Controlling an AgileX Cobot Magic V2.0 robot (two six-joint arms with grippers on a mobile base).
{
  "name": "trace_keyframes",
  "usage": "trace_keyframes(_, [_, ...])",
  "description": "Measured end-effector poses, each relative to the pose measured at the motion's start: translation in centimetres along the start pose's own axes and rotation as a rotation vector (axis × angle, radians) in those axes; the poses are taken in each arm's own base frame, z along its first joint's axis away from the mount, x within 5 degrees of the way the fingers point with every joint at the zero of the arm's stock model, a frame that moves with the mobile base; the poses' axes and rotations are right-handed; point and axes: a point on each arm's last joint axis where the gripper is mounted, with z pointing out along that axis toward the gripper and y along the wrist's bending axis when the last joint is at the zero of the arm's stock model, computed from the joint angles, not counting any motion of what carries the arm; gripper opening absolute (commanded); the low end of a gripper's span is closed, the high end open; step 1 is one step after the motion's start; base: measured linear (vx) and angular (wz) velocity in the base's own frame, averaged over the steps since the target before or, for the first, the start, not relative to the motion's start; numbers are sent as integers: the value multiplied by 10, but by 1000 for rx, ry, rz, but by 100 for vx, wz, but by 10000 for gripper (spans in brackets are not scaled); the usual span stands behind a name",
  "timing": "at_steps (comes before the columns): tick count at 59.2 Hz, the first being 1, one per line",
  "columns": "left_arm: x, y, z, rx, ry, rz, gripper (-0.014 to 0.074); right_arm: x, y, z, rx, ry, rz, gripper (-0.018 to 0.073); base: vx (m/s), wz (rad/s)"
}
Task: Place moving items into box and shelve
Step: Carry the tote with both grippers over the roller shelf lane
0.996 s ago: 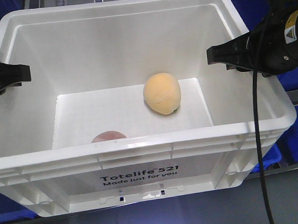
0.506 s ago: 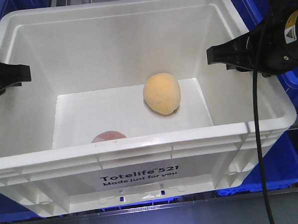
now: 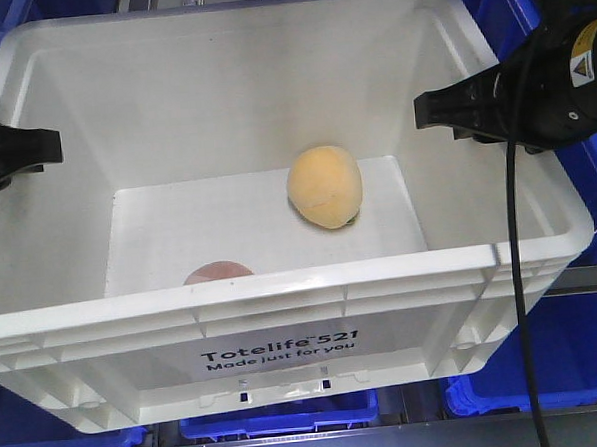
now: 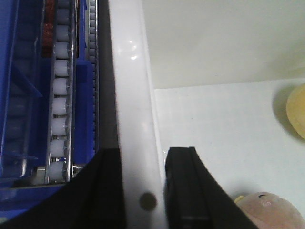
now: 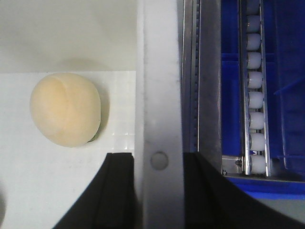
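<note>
The pale orange-yellow ball (image 3: 325, 187) sits on the floor of the white box (image 3: 283, 314), toward the back and right of centre, close to the right wall but not against it. A faint seam runs across its surface, and a sliver of something dark green shows under its lower right edge. The smaller pinkish-brown item (image 3: 218, 272) lies at the front of the floor, left of centre, tight to the front wall, whose rim hides most of it from the front view. The two items are well apart.

The box's front face carries the black print "Totelife 521 Made just for you" (image 3: 280, 351).

The left gripper (image 4: 144, 191) straddles the left wall's rim, one black finger (image 4: 106, 191) outside the box and the other inside, both pressed against the wall, so it clamps the rim. In the left wrist view the pinkish-brown item appears just beside the inner finger. The right gripper (image 5: 158, 191) grips the right wall's rim the same way, one finger on each side and tight to the plastic, level with the ball.

Blue plastic crates (image 3: 279, 423) show beneath and beside the box, and a roller track (image 5: 256, 95) runs along outside the right wall, with another outside the left.
</note>
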Motion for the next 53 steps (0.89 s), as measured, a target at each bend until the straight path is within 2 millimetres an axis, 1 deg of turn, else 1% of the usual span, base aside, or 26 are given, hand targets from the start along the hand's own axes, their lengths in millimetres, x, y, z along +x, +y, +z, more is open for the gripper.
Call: trace_keyframes(53, [0, 0, 0, 0, 0, 0, 148, 0, 0, 0, 0, 0, 0, 57, 11, 1])
